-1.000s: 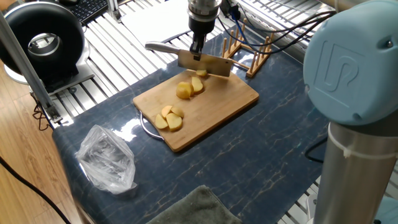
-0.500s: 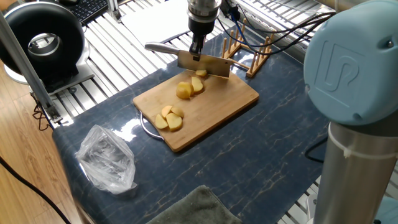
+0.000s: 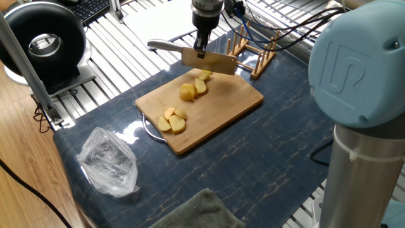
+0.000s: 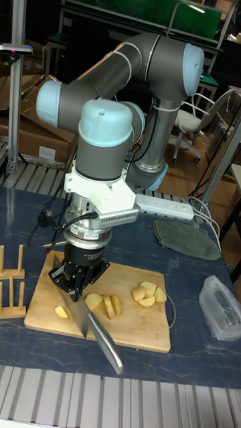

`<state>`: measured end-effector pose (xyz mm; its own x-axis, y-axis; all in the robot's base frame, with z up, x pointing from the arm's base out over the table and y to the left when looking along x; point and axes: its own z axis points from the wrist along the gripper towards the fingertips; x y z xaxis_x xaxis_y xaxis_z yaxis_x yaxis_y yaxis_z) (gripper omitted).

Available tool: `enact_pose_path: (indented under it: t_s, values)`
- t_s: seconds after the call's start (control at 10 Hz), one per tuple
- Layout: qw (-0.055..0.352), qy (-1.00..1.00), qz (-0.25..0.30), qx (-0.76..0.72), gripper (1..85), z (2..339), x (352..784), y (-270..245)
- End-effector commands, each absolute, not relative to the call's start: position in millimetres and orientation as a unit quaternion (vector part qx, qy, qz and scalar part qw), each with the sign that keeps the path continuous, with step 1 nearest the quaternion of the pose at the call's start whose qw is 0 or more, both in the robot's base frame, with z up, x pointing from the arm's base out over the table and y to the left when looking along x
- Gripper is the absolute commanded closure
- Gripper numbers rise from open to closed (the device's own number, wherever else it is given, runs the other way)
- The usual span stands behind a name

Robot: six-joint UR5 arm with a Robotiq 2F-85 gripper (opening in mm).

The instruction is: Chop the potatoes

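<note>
Slight movement is seen in the steel cleaver blade (image 3: 209, 62): a second ago its edge sat low, close over the potato pieces at the far end of the rectangular bamboo cutting board (image 3: 235, 101); now it is barely higher and still hangs low, just above the small piece beside it. This is judged to be the lift between strokes, so the chopping is partly done and another cut is probably being set up.

From left to right in the fixed view, a crumpled clear plastic bag (image 3: 109, 163) lies on the dark marbled table top (image 3: 266, 164), well apart from the board. On the board, a cluster of pale-yellow unpeeled potato slices (image 3: 171, 120) rests near the left end, and a second group, a rounded potato half with slices leaning on it (image 3: 192, 90), lies nearer the blade. A wooden slatted rack (image 3: 253, 54) stands behind the board.

The black two-finger gripper (image 4: 77, 283) is clamped narrowly around the cleaver; its grey handle (image 4: 107, 343) sticks out free.
</note>
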<state>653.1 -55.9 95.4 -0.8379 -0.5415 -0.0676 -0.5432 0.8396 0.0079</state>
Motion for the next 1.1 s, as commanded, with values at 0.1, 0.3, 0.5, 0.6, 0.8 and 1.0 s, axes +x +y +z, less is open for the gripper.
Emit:
enact_pose_path:
  t_s: [0.1,0.3,0.5,0.6,0.8,1.0]
  values:
    - [0.012,0.963,0.02,-0.268,84.7,118,638,-50]
    - [0.015,0.966,0.02,-0.259,84.7,116,638,-41]
    - [0.024,0.966,0.014,-0.256,84.7,109,645,-41]
    - [0.029,0.965,0.013,-0.259,84.7,105,649,-42]
    - [0.036,0.964,0.012,-0.262,84.7,98,654,-44]
    - [0.035,0.964,0.012,-0.263,84.7,97,654,-44]
